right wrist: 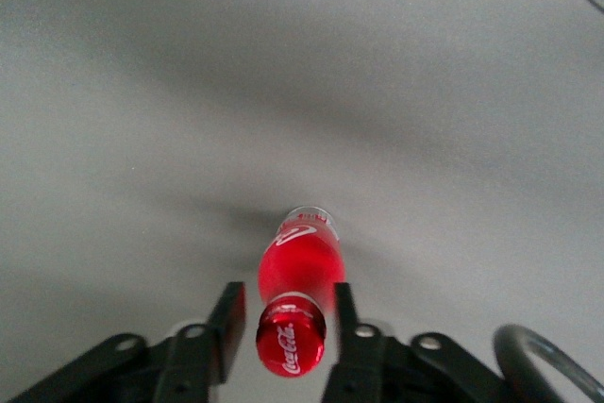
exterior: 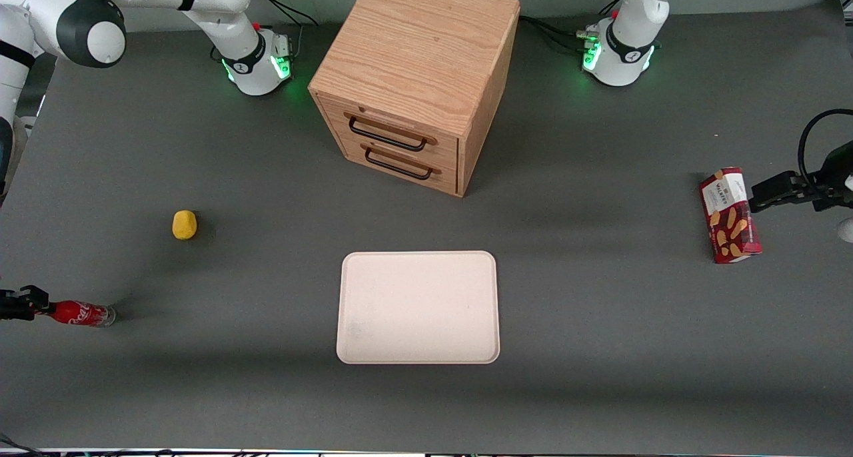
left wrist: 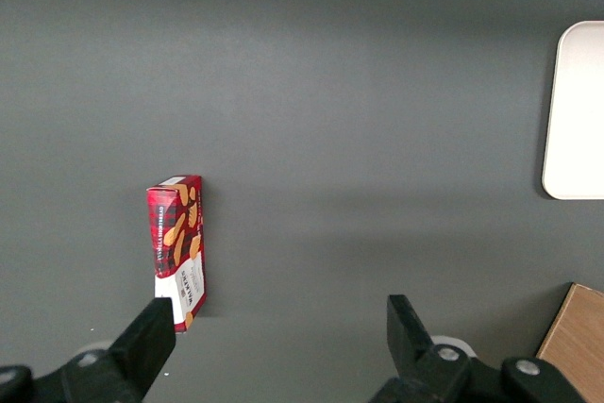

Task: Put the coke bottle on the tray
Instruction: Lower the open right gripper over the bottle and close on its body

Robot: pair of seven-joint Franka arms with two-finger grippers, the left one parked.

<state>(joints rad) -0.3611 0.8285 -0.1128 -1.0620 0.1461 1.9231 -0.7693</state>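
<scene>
Red and glossy, the coke bottle point(exterior: 81, 314) is standing upright on the grey tabletop point(exterior: 600, 324) at the working arm's end, its shiny cap pointing into the gripper point(exterior: 32, 302) and its clear base pointing down at the tabletop. In the right wrist view the gripper point(right wrist: 288, 313) is sitting well above the tabletop with one finger point(right wrist: 229, 318) on each side of the bottle's point(right wrist: 300, 276) cap and neck. The fingers are standing close against the cap, yet they are just flanking it, so the gripper is not holding it yet.

Farther from the front camera than the gripper, and a little toward the middle of the tabletop, a small yellow lump point(exterior: 184, 224) is resting by itself. Well apart from the gripper, the cream-white tray is lying flat near the tabletop's middle. A wooden drawer cabinet point(exterior: 416, 77) with two dark handles is standing farther from the front camera than the tray. Farthest from the gripper, at the parked arm's end, a red biscuit box point(exterior: 730, 215) is lying.
</scene>
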